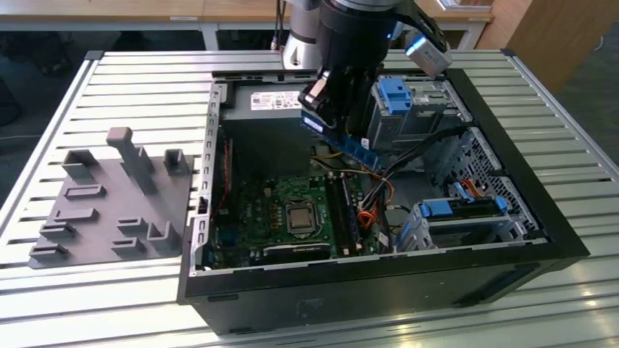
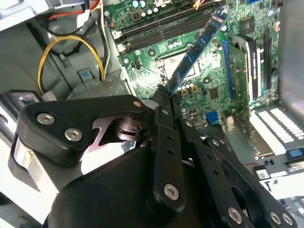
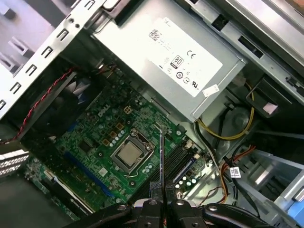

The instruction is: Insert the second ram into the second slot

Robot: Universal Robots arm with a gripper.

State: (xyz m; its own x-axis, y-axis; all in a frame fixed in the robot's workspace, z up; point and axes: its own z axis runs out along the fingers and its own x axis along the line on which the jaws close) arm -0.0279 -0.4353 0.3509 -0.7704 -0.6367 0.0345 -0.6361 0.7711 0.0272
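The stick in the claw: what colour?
The second ram is blue with dark chips, clearest in the second wrist view.

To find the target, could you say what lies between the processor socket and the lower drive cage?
The memory slots and loose cables, in the exterior view.

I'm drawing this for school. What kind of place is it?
Probably a robot lab or workshop: an opened computer case sits on a slatted metal bench, and the hand grips the second ram.

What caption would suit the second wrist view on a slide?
Robot hand gripping a dark-blue RAM stick near its middle, held over the green motherboard.
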